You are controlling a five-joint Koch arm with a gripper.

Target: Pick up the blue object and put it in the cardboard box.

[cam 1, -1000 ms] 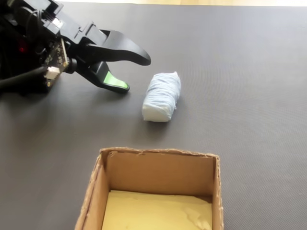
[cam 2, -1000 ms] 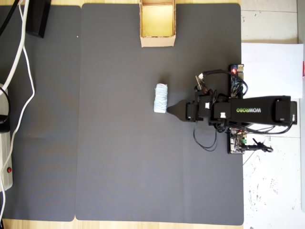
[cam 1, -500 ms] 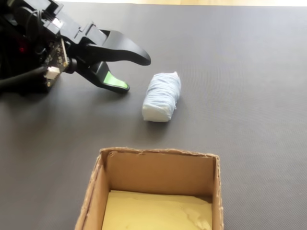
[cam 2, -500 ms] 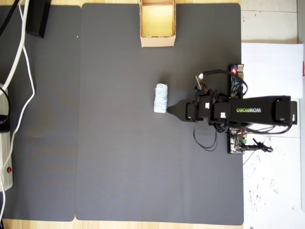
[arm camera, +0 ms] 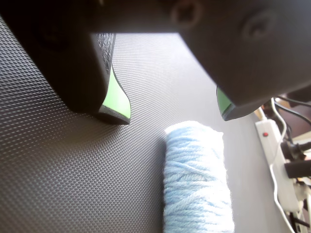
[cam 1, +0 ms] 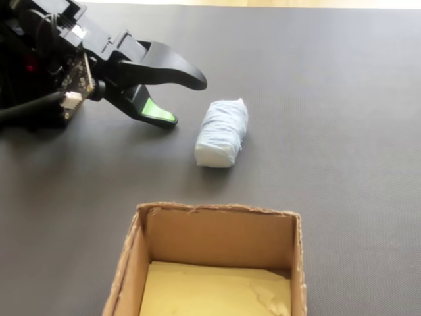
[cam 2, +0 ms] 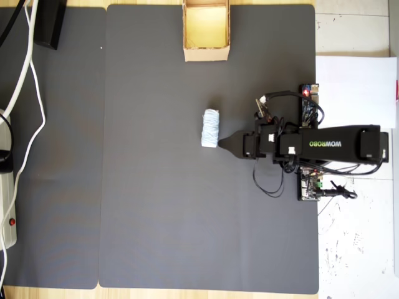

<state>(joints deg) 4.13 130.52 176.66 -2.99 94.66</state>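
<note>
The blue object [cam 1: 222, 131] is a pale blue wound roll lying on the dark mat [cam 1: 342, 99], a short way beyond the cardboard box [cam 1: 217, 209]. The box is open-topped with a yellowish floor. My gripper [cam 1: 188, 102] stands open just left of the roll in the fixed view, holding nothing and touching nothing. In the wrist view the gripper [arm camera: 173, 115] shows two green-padded jaws spread wide, with the roll [arm camera: 197, 179] lying just past them, nearer the right jaw. From overhead the gripper [cam 2: 219, 144] points at the roll's [cam 2: 211, 128] lower end, and the box [cam 2: 206, 55] sits at the mat's top edge.
White cables [cam 2: 31, 81] and a power strip [cam 2: 9, 205] lie off the mat's left side; the power strip [arm camera: 279, 160] also shows in the wrist view. A black item [cam 2: 50, 25] sits at the top left. White paper [cam 2: 355, 81] lies beside the arm's base [cam 2: 312, 180].
</note>
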